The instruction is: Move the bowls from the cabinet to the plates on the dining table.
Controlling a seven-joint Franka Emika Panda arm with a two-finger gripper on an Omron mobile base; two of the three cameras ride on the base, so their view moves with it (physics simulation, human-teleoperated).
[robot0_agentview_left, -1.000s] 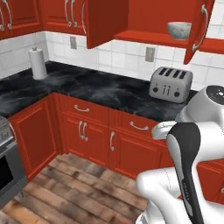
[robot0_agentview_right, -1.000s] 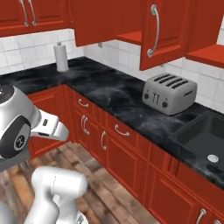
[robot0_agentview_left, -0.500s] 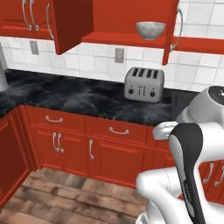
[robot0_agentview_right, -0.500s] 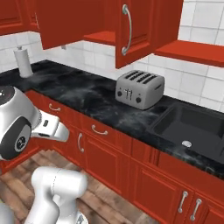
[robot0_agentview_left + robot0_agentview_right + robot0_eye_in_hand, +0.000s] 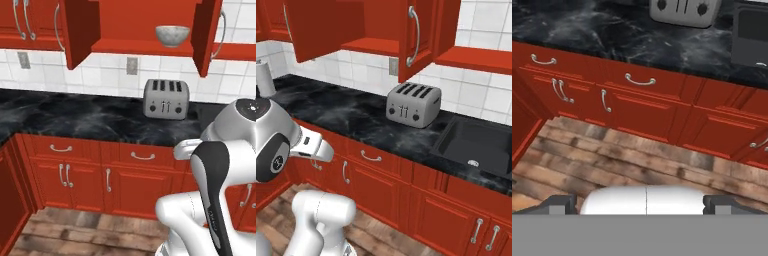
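Mottled white-grey bowl (image 5: 172,35) is sitting on the shelf of the open red cabinet (image 5: 145,25), above the toaster (image 5: 166,98). We are holding the gripper (image 5: 646,202) fully spread and empty, facing the wooden floor (image 5: 627,162).

- The left base view looks from behind the arm, straight at the open cabinet (image 5: 145,30) and toaster (image 5: 166,98).
- The right base view faces the same toaster (image 5: 413,105) obliquely, taking in the sink (image 5: 481,146).
- The hand view tilts down over drawer fronts (image 5: 637,85) and wooden floor (image 5: 627,160).
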